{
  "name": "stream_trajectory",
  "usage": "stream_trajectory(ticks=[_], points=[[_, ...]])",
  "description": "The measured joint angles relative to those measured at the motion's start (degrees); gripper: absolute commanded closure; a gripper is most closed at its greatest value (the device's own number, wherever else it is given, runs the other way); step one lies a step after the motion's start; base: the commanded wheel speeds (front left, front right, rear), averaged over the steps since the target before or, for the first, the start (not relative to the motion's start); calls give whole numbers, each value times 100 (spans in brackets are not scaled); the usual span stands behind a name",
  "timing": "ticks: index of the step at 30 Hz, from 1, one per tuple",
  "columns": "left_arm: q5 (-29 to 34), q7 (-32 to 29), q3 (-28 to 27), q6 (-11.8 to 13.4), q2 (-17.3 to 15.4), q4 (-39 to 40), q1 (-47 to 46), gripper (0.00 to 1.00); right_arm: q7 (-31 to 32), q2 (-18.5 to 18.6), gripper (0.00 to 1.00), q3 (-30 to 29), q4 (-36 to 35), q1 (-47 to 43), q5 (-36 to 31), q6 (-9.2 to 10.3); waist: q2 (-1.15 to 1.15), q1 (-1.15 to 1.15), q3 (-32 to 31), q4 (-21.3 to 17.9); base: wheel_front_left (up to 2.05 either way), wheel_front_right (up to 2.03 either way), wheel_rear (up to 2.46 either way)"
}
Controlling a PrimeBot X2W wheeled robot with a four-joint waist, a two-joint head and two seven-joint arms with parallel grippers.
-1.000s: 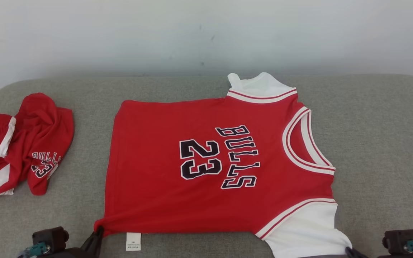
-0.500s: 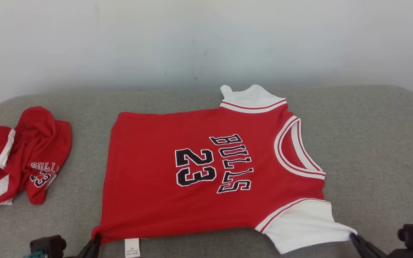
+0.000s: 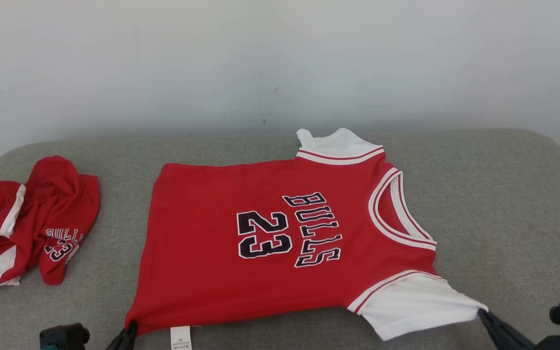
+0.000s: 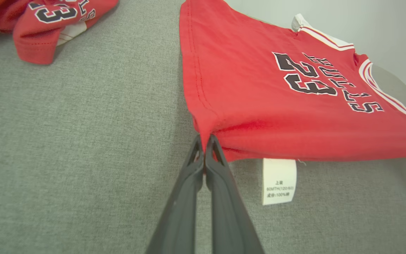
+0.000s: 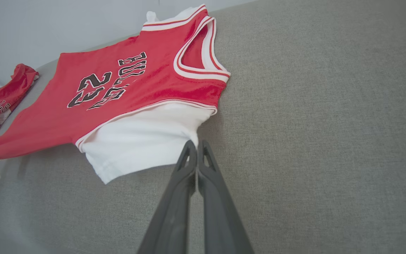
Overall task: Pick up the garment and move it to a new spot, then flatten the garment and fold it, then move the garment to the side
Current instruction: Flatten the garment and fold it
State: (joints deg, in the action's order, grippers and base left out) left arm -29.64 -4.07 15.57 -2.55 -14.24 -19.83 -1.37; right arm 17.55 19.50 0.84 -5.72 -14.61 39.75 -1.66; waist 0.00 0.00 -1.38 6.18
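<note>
Spanning from the wall to the near edge, the grey fabric surface (image 3: 503, 204) carried everything. Across its middle lay the red jersey (image 3: 197, 218), face up, hem toward the left edge and neckline toward the right. Its far side was flat on the surface and its near side was stretched along the near edge. By the left edge sat a crumpled red garment (image 3: 42, 214), well apart from the jersey. At the near right, the white sleeve (image 5: 143, 141) came out to a point.

The left gripper (image 4: 204, 141) had its fingers pressed together, pinching the near hem corner, with cloth bunched in small creases at the tips. The right gripper (image 5: 196, 144) had its fingers likewise closed, nipping the sleeve's edge. The care label (image 4: 279, 181) showed just beside the left fingertips.

Step judged: folding. Done well, both arms would lift the near side together and carry it over toward the far side. A harder pull on one side could skew the body or slip the thin sleeve pinch. Cloth should be laid down before release.
</note>
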Motion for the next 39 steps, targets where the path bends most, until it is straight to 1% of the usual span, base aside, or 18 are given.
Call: stream_trajectory(ticks=[5, 7, 11, 16, 18, 22, 26, 29, 32, 37, 39], points=[[-12, -104, -1, -8, -58, 110, -30, 100, 13, 86, 100, -73, -74, 268, 48, -41, 0, 0, -7, -2, 0, 0, 0], [-23, -201, 11, -57, -109, 113, -96, 100, 67, 164, 100, -68, -29, 414, 48, -54, 0, 0, 0, 0, 0, 0, 0], [-71, -349, 21, -108, -148, 121, -314, 100, 230, 210, 100, 108, 113, 797, 65, -103, 0, 1, 46, 0, 0, 0, 0], [-91, -606, 68, -211, -248, 43, -699, 100, 426, 254, 100, 280, 483, 1445, 49, -188, 0, 2, 131, -14, 0, 0, 0], [-97, -678, 71, -253, -285, 22, -849, 100, 541, 328, 100, 385, 650, 1673, -22, -209, 0, 1, 164, -18, 0, 0, 0], [-120, -835, 119, -258, -312, -125, -1100, 100, 654, 357, 100, 553, 1027, 2126, -131, -246, 0, 1, 226, -32, 0, 0, 0], [-118, -922, 123, -301, -367, -235, -1229, 100, 726, 299, 100, 802, 1328, 2589, -223, -290, 0, 1, 299, -56, 0, 0, 0], [-119, -981, 125, -302, -367, -309, -1322, 100, 744, 223, 100, 854, 1473, 2823, -227, -293, 0, 1, 350, -75, 0, 0, 0], [-125, -1013, 127, -309, -361, -414, -1521, 100, 766, 171, 100, 960, 1723, 3110, -289, -337, 1, 1, 432, -102, 0, 0, 0], [-142, -1063, 127, -348, -356, -544, -1712, 100, 768, 151, 100, 1117, 2105, 3517, -437, -347, 0, 1, 586, -140, 0, 0, 0], [-151, -1063, 134, -350, -325, -598, -1748, 100, 765, 99, 100, 1165, 2241, 3713, -463, -391, 0, 1, 654, -156, 0, 0, 0]])
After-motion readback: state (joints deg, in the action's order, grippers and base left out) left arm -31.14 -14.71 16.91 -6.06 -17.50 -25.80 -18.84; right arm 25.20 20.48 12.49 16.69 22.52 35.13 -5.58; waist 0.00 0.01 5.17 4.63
